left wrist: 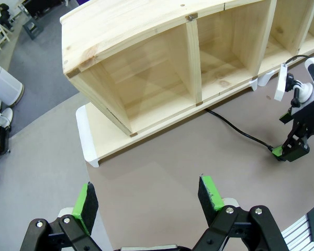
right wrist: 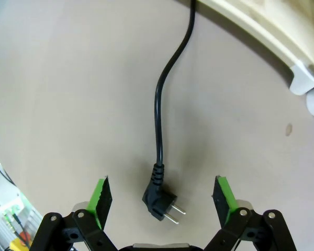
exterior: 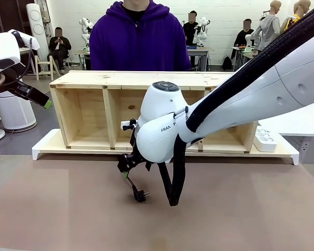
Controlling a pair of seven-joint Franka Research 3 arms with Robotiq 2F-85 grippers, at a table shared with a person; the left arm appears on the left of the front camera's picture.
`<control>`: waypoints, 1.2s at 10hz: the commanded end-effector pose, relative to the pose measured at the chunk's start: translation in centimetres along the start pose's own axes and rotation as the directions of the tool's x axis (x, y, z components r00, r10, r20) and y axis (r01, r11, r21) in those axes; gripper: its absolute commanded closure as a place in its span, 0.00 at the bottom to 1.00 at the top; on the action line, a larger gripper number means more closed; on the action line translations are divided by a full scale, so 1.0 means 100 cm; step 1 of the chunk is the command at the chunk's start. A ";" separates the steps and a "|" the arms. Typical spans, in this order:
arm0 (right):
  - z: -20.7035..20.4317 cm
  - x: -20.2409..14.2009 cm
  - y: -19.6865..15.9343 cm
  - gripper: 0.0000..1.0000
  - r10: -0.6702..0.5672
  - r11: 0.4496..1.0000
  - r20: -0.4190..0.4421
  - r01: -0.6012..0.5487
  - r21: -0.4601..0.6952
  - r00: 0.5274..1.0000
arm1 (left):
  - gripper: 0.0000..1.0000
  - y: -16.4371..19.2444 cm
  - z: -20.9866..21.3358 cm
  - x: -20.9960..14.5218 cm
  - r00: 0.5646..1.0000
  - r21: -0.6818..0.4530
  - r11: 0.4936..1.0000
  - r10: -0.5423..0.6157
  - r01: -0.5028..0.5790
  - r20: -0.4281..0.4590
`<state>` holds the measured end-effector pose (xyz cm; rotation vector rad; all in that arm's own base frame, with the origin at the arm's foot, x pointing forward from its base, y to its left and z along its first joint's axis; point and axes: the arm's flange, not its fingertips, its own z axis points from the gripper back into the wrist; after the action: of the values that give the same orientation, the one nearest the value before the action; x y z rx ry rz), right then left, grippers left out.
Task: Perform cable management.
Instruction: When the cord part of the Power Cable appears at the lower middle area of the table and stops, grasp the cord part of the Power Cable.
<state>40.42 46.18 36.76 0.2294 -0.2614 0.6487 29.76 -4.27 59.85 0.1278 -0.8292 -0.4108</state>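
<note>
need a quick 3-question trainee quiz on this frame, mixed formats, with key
1. Fill in: the left gripper has its jaws ____.
2. True or false: the right gripper is shut on the plug.
3. Multiple choice: from the plug, the cable runs
A) toward the wooden shelf unit
B) up into the left gripper
C) into a person's hand

Key:
1. open
2. false: its jaws stand open on either side of the plug, which lies on the table
3. A
</note>
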 end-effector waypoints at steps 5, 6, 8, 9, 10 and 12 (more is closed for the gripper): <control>-0.063 0.012 -0.008 0.00 0.043 0.998 -0.043 -0.041 0.037 0.998 | 0.00 0.000 -0.002 0.002 1.000 -0.004 1.000 0.012 -0.012 0.015; -0.070 0.014 -0.007 0.00 0.054 0.998 -0.053 -0.052 0.041 0.997 | 0.00 0.000 -0.002 0.002 1.000 -0.004 1.000 0.012 -0.012 0.015; -0.073 0.016 -0.008 0.00 0.057 0.998 -0.059 -0.056 0.027 0.997 | 0.00 0.000 -0.002 0.002 1.000 -0.004 1.000 0.012 -0.012 0.015; -0.074 0.014 -0.009 0.11 0.056 0.998 -0.069 -0.055 0.019 0.996 | 0.00 0.000 -0.002 0.002 1.000 -0.004 1.000 0.012 -0.012 0.015; -0.074 0.012 -0.008 0.17 0.051 0.999 -0.082 -0.050 0.014 0.995 | 0.00 0.000 -0.002 0.002 1.000 -0.004 1.000 0.012 -0.012 0.015; -0.069 0.013 -0.007 0.02 0.010 0.999 -0.075 -0.008 0.036 0.997 | 0.00 0.000 -0.002 0.002 1.000 -0.004 1.000 0.012 -0.012 0.015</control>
<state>43.07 48.16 30.08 0.2385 -0.1876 0.6943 29.76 -4.27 59.85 0.1277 -0.8293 -0.4108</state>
